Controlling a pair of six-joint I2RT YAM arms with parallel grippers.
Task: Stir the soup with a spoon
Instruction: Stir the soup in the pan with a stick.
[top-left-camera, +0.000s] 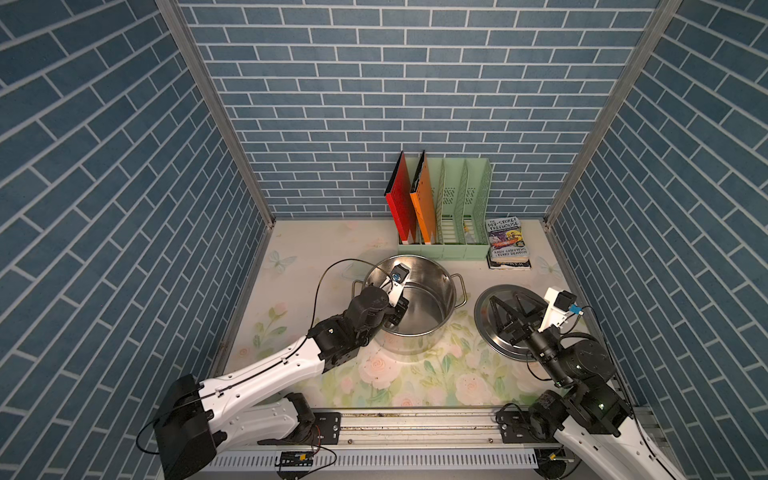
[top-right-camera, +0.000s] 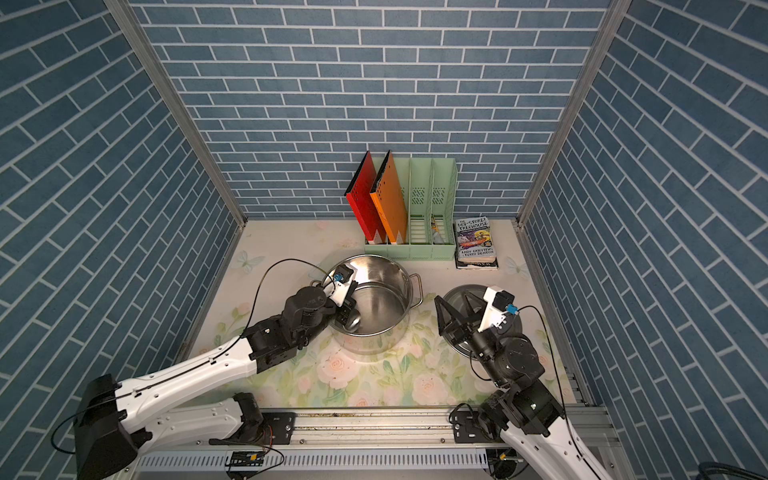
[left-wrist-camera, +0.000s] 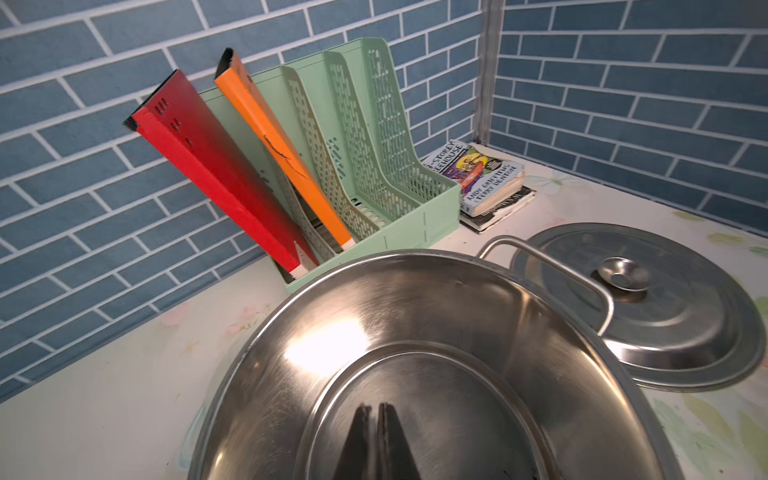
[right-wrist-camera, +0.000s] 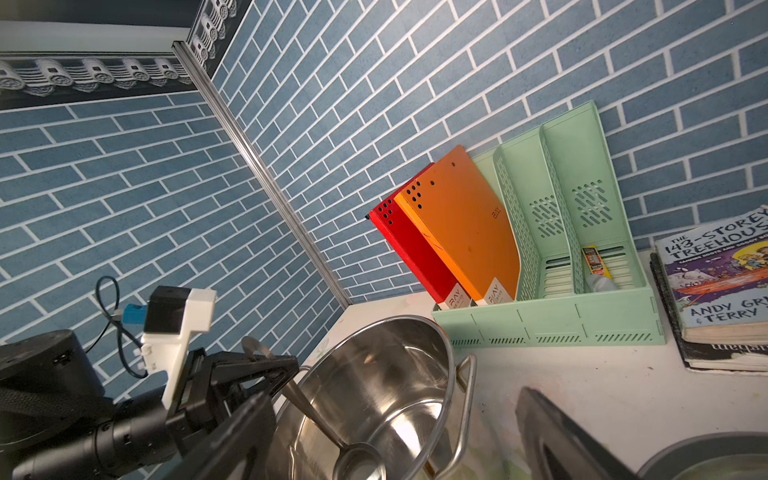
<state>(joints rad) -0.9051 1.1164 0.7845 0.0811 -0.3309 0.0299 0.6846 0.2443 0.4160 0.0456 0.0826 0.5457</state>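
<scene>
book (top-left-camera: 508, 241) reads "143-storey treehouse"; orange folder (right-wrist-camera: 465, 232) "ray".

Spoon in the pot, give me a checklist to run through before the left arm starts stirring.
1. Grip: left gripper fingers shut on the spoon handle, ok.
2. Depth: spoon bowl down inside the pot, ok.
3. Cover: lid off, lying beside the pot, ok.
4. Other arm: right gripper open above the lid, apart from the pot, ok.
5. Something to stir: not ok, pot's inside is bare steel.

Stockpot (top-left-camera: 432, 282), lid (left-wrist-camera: 685, 324), spoon (right-wrist-camera: 320, 419) — shiny steel; file rack (top-left-camera: 453, 251) — matt plastic.
</scene>
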